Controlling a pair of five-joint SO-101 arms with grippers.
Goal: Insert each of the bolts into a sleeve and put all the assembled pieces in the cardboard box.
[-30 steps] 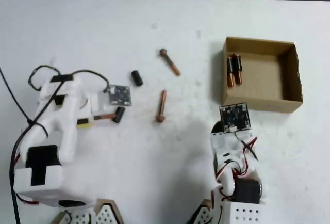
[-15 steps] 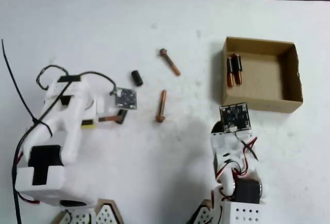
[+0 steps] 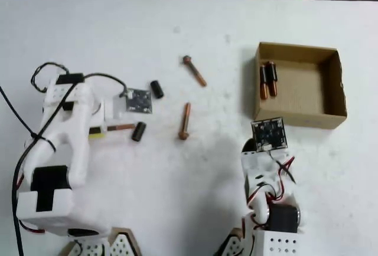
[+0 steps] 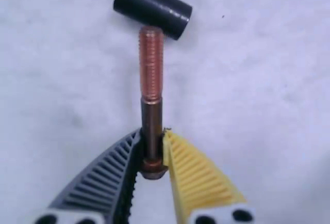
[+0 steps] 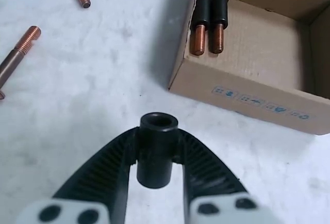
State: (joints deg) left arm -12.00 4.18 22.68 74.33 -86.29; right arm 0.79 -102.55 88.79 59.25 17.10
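Robotics lab or workshop bench: a white table point(image 3: 195, 209) holds a small white plastic left arm point(image 3: 59, 144) and right arm point(image 3: 266, 179), a bare circuit board point(image 3: 269, 133) mounted on each.

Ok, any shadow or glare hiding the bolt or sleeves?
Left wrist view: even light, a thin sheen on the loose sleeve, the bolt in the left gripper clear. Right wrist view: the cardboard box shades the table beside it; the held sleeve has a dark bore. High view: soft shadow beside the right arm, no glare.
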